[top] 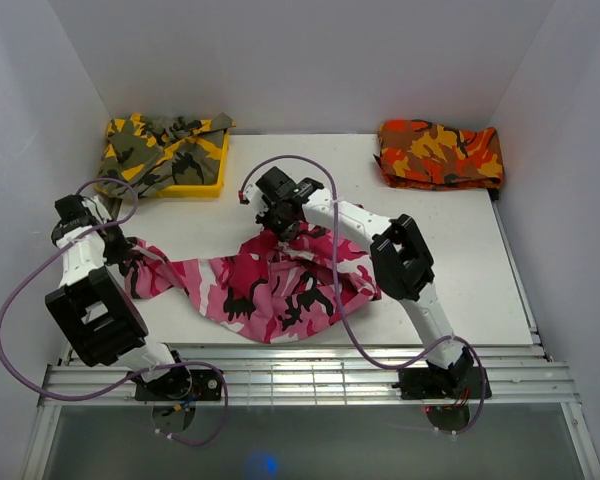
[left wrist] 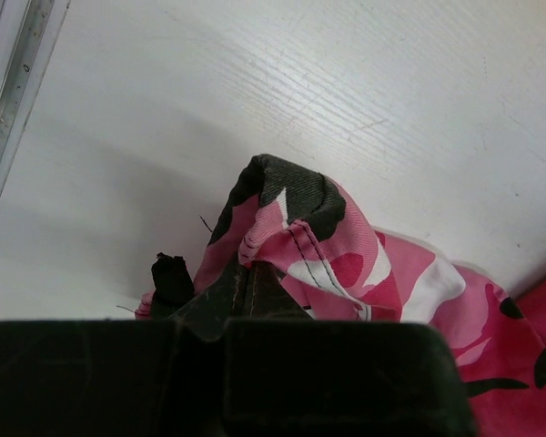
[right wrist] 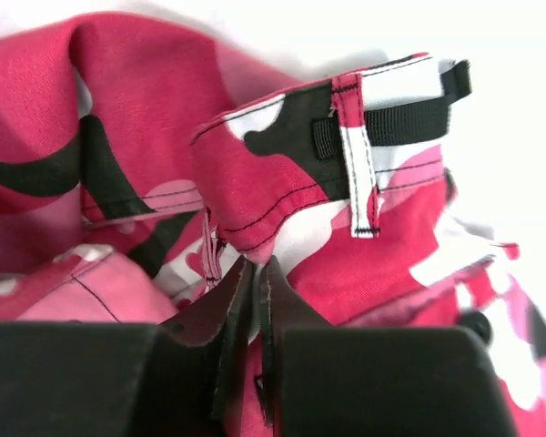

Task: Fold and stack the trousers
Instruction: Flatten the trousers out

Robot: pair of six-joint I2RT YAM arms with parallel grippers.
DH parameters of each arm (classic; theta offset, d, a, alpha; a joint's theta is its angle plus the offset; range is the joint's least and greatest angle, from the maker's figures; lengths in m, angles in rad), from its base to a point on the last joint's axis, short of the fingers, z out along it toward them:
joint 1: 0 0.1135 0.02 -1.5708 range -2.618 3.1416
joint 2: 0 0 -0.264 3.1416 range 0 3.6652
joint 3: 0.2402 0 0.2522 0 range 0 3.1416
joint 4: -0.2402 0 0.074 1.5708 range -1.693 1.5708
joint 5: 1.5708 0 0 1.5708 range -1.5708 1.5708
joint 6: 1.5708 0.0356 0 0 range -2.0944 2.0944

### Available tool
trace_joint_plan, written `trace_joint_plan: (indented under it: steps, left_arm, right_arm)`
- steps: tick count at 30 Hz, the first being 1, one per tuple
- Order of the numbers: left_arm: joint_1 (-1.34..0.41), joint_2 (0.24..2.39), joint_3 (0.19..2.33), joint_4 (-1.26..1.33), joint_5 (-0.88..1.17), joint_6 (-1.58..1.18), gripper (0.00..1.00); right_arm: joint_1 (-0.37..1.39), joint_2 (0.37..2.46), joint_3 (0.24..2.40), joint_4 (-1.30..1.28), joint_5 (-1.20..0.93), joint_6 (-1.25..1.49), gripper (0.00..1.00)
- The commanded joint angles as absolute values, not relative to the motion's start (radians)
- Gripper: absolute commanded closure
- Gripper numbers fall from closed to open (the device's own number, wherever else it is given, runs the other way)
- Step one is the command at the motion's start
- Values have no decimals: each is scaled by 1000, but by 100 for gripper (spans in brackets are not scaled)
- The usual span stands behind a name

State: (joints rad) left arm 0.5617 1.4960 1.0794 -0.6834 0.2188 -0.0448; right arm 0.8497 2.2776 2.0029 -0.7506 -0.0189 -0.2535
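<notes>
The trousers, in pink, white and black camouflage, lie crumpled across the middle of the table. My left gripper is at their left end. In the left wrist view it is shut on a raised fold of the trousers. My right gripper is at the heap's back edge. In the right wrist view it is shut on the trousers just below the waistband, near a belt loop and a black strap.
A yellow-olive camouflage garment lies on a yellow tray at the back left. An orange-red camouflage garment sits folded at the back right. White walls close in the table on three sides.
</notes>
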Motion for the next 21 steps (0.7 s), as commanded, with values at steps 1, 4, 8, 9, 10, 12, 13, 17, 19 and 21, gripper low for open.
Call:
trace_joint_plan:
  steps: [1,4,8,9,10,12,13,17,19,21]
  left_arm:
    - [568,1500,1106,-653,239,-32,100]
    - [568,1500,1123,-643,248,-20,100]
    - [568,1485,1138,-630,262,-3,100]
    - [569,1477,1143,-629,265,11,100]
    - [568,1473,1146,-629,267,27,100]
    - [568,1465,1157,-629,262,37,100]
    - [568,1465,1161,-626,255,38,100]
    - [568,1467,1189,-620,192,44,100]
    - [568,1467,1190,-612,170,44,100]
    - [568,1466,1190,-606,169,43,100]
  right_arm:
    - [819,2137,2028,-703,69,-279,92]
    - [787,2036,2000,-695,58,-288,92]
    - [715,1887,1947,-692,23,-270,92]
    - [700,1855,1933,-693,-20,-261,92]
    - [666,1785,1898,-693,-46,-250,92]
    - [615,1674,1829,-695,-78,-249,92]
    - [591,1640,1801,-695,-84,-245,92]
    - [442,1439,1607,-686,-103,-256,92]
    - [340,1314,1511,-675,-98,-270,92]
    - [276,1228,1361,-675,-80,-288,92]
